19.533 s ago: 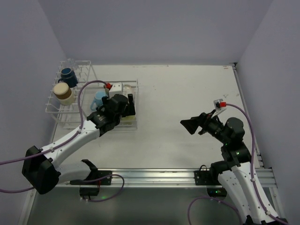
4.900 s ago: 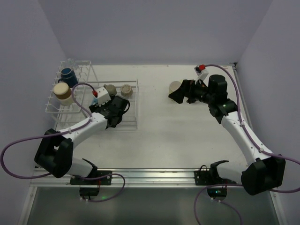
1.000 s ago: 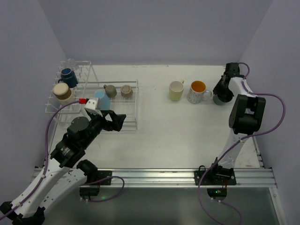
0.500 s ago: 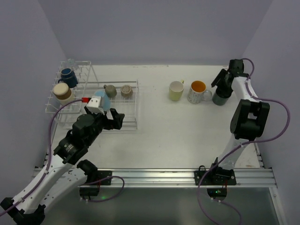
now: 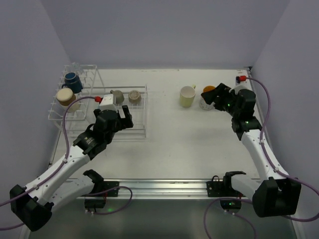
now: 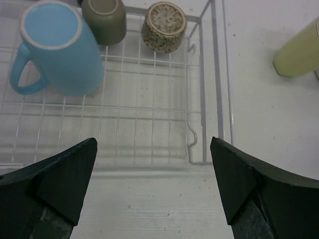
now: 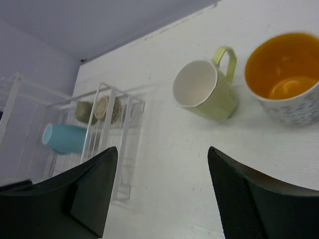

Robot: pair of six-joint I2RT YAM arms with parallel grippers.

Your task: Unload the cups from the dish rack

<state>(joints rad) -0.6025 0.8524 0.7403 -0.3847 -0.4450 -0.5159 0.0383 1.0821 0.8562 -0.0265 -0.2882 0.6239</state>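
The white wire dish rack [image 5: 145,110] stands at the left. Its low basket [image 6: 202,94] holds a light blue cup [image 6: 57,47] and two grey-brown cups [image 6: 103,20] [image 6: 163,26]. A navy cup [image 5: 72,79] and a cream cup [image 5: 66,98] sit in the taller pronged part. A yellow-green cup [image 5: 187,96] and a white cup with orange inside [image 7: 284,82] stand on the table. My left gripper [image 5: 124,118] is open and empty over the basket's near edge. My right gripper [image 5: 212,97] is open and empty by the orange cup. The dark green cup is hidden.
Purple walls close the table at the back and both sides. A metal rail [image 5: 164,186] with the arm bases runs along the near edge. The right arm [image 5: 249,134] lies along the right side of the table.
My right arm has swung from the back right corner down and left, its gripper now by the orange cup. My left gripper has moved forward over the basket and hides the blue cup from above.
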